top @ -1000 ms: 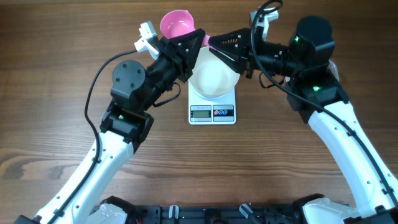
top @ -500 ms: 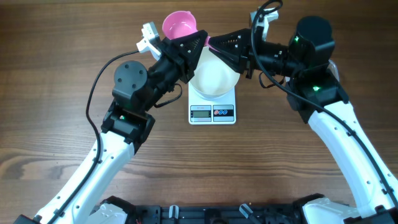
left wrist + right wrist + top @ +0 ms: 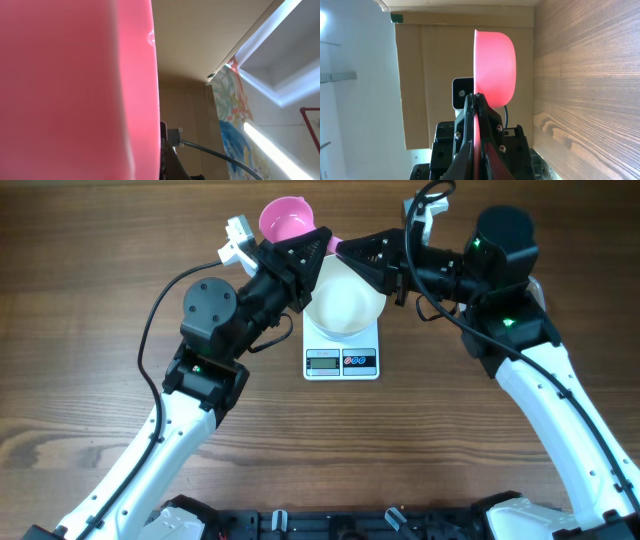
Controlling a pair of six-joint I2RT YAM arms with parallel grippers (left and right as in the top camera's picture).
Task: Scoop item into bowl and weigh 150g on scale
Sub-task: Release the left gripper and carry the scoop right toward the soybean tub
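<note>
We see the white bowl (image 3: pixel 345 308) sitting on the scale (image 3: pixel 342 362) mid-table, with the scale's display and buttons on the edge facing the robot. Both arms meet just behind the bowl's far rim. The pink scoop (image 3: pixel 283 220) is up off the wooden table (image 3: pixel 100 290), its cup open to the overhead camera and to the left of the bowl. The left gripper (image 3: pixel 312 248) is closed tight on the scoop at the cup end (pink fills most of its wrist view, and we can't make out the fingers there). The right gripper (image 3: pixel 350 250) is nearly fully closed, its fingers clamped on the thin pink handle, seen edge-on in the right wrist view. The two grippers are tip to tip and almost touching.
</note>
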